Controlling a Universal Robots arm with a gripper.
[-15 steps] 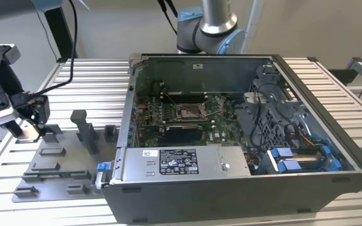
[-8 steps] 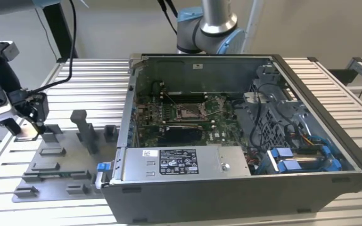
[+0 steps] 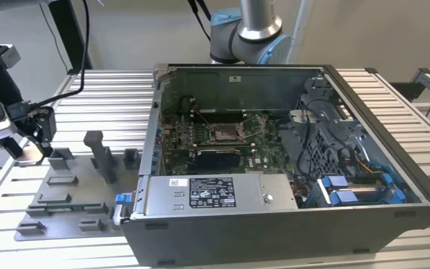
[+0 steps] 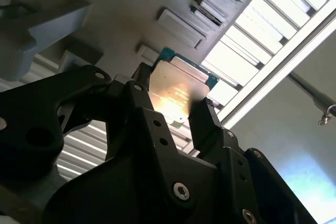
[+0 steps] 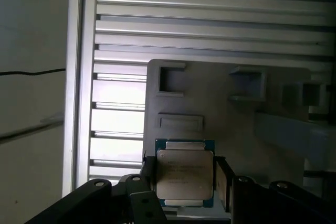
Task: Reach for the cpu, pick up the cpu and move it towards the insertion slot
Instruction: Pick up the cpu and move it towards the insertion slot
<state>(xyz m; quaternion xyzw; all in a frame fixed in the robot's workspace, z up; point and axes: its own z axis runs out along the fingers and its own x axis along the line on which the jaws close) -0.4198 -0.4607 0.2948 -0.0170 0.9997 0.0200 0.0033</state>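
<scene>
Slatted table (image 5: 210,24), fixture plate (image 5: 236,114), claw (image 5: 185,179) clasping cpu (image 5: 185,171), lower edge hidden

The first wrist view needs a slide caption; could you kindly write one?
The pincer clamps the cpu by opposite edges over the grey fixture plate.

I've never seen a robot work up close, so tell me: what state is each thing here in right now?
Small silvery square cpu: gripped on two sides.
Black metal gripper: shut on the cpu.
Square silver-framed insertion slot: empty, dark centre showing.
Dark grey metal computer case: side open, green board exposed.
</scene>
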